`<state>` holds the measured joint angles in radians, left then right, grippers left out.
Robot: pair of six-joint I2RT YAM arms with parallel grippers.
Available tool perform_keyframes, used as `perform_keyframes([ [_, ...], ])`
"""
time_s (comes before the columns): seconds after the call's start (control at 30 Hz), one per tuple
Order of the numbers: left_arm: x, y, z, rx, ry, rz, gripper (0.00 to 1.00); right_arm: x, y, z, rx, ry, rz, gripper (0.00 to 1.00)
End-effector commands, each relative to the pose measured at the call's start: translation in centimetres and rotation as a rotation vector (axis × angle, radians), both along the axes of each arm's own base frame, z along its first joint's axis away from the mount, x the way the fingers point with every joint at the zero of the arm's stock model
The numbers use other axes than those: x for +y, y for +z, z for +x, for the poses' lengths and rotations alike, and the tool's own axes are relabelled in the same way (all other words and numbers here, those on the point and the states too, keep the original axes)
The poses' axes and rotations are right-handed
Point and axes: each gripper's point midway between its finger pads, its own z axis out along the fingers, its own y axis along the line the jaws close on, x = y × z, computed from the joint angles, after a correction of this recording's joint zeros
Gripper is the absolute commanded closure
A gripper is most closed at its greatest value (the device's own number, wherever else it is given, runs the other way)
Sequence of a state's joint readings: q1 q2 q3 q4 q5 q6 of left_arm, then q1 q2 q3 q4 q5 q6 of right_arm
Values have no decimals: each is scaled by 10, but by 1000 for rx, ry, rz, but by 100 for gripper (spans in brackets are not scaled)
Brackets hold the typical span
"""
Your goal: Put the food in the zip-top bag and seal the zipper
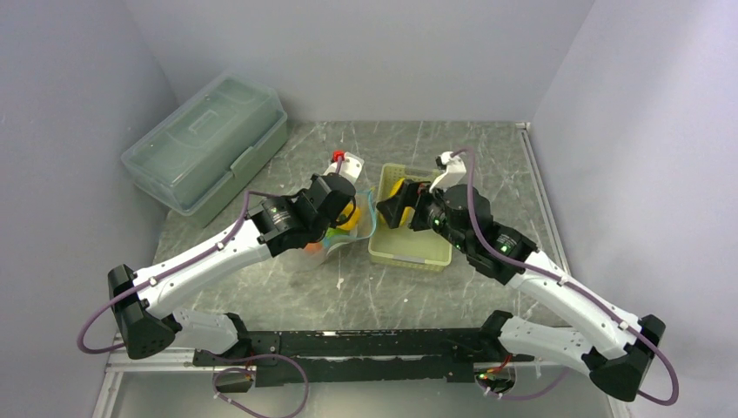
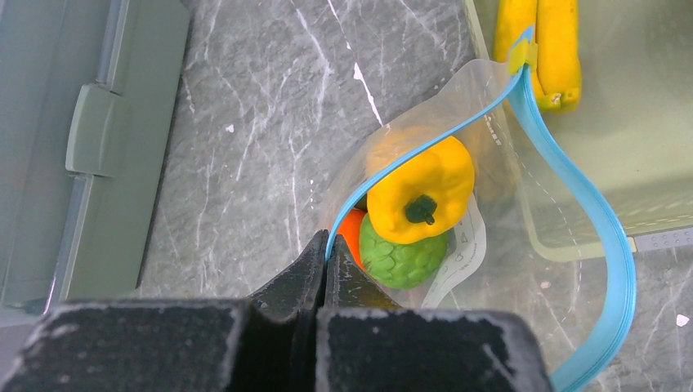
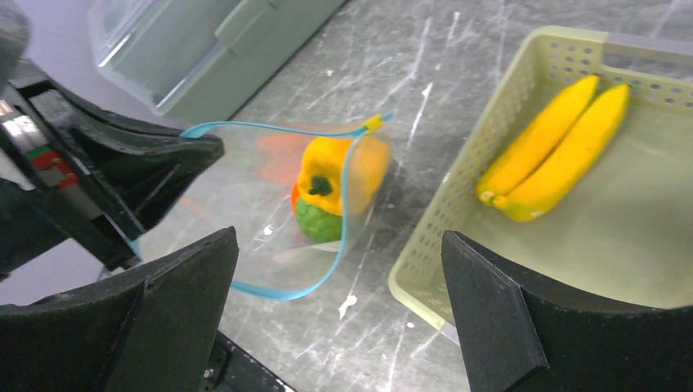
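My left gripper (image 2: 331, 245) is shut on the teal-blue zipper (image 2: 606, 237) at one end of the clear zip-top bag (image 2: 498, 155) and holds its mouth wide open. In the bag lie a yellow pepper-shaped piece (image 2: 421, 192), a light green round piece (image 2: 400, 260) and an orange piece (image 2: 351, 229). Two yellow bananas (image 3: 556, 151) lie in the pale basket (image 3: 458, 204). My right gripper (image 3: 339, 237) is open and empty, above the left part of the basket. No dark green avocado shape shows.
The basket (image 1: 409, 252) stands right of the bag (image 1: 335, 244). A large translucent lidded storage box (image 1: 209, 139) sits at the back left. White walls close in both sides and the back.
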<state>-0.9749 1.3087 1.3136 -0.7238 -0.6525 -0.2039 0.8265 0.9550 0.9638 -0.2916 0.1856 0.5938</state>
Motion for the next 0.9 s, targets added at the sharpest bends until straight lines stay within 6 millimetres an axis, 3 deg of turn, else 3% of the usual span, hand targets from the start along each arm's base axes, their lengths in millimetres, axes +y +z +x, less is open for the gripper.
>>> perform_keyframes([
  [0.0, -3, 22, 5, -45, 13, -44, 100, -24, -10, 6, -15, -97, -84, 0],
  [0.27, 1, 21, 3, -44, 20, -29, 100, -53, -38, 16, -17, -180, -262, 1],
  [0.47, 5, 21, 1, -46, 22, -39, 100, -62, -66, 30, 6, -154, -393, 6],
  [0.7, 9, 19, -3, -40, 28, -44, 100, -62, -92, 52, 54, -87, -452, 13],
  [0.87, 12, 18, -6, -37, 26, -52, 100, -48, -103, 63, 77, -3, -485, 18],
])
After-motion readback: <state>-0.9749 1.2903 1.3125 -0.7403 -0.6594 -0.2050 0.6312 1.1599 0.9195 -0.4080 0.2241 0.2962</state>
